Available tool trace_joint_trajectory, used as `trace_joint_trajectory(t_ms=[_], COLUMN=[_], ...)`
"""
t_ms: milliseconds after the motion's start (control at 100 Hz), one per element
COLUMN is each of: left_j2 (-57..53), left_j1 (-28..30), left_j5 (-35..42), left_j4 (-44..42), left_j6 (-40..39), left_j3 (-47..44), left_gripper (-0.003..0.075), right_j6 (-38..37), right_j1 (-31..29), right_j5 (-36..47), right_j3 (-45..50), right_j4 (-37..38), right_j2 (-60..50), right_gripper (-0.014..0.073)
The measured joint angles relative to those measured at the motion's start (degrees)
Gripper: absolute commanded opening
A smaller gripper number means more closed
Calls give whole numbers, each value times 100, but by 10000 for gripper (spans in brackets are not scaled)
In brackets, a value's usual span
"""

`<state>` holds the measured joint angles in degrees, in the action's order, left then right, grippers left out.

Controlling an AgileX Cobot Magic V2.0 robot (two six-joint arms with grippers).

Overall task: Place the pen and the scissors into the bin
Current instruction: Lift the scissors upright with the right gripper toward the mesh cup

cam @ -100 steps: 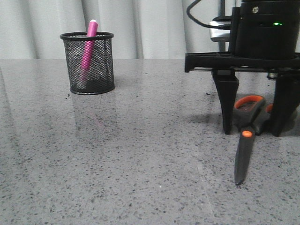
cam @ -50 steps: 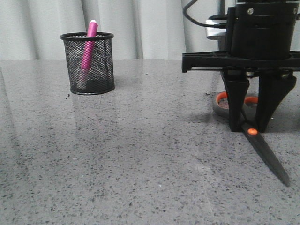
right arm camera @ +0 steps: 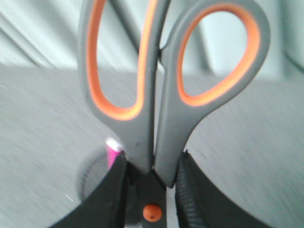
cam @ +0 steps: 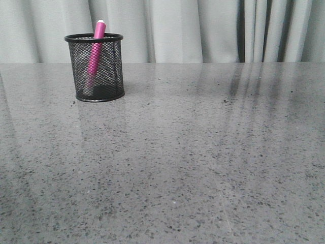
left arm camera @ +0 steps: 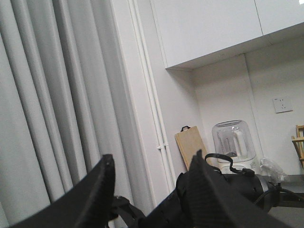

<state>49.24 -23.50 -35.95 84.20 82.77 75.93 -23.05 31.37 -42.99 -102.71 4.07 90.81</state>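
Orange-looped scissors (right arm camera: 156,95) clamped near pivot in right gripper (right arm camera: 149,190), centre of wrist frame. Bin (cam: 95,67) upper left, pen (cam: 95,48) inside. Left gripper (left arm camera: 149,190) spread, empty. Advice: blades down, enter beside pen, release low.

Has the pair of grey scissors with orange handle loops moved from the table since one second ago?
Yes. The grey and orange scissors no longer lie right of the black mesh cup in the front view; the right gripper holds them.

The right end effector (right arm camera: 147,190) is clamped on the scissors (right arm camera: 161,95), which rise handles-first from between its fingers. The left end effector (left arm camera: 149,190) is parted, its fingers holding nothing.
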Motion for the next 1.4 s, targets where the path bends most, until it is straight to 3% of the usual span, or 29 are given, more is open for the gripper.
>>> trace_joint_trajectory(t_ms=[180,370,620,950,1400], left_j2=[-26,-197,-615,-840,-840], left_j1=[0,0,0,0,0], left_j5=[-14,-42,-55,259,262], left_j4=[-98,-543,-1007,-1138,-1175], left_j6=[-21,-235,-305,-328,-332], left_j3=[0,-69,-472,-852,-881], left_gripper=[315,315,315,315,315], right_j6=[340,698,787,797,810], right_j1=[274,485,494,494,627], right_j5=[1765,2755,2990,3659,3730], right_j3=[-136,-136,-115,122,220], right_j4=[-262,-286,-90,85,153], right_j2=[612,1575,2499,2576,2413], right_gripper=[-72,-76,-76,-76,-76])
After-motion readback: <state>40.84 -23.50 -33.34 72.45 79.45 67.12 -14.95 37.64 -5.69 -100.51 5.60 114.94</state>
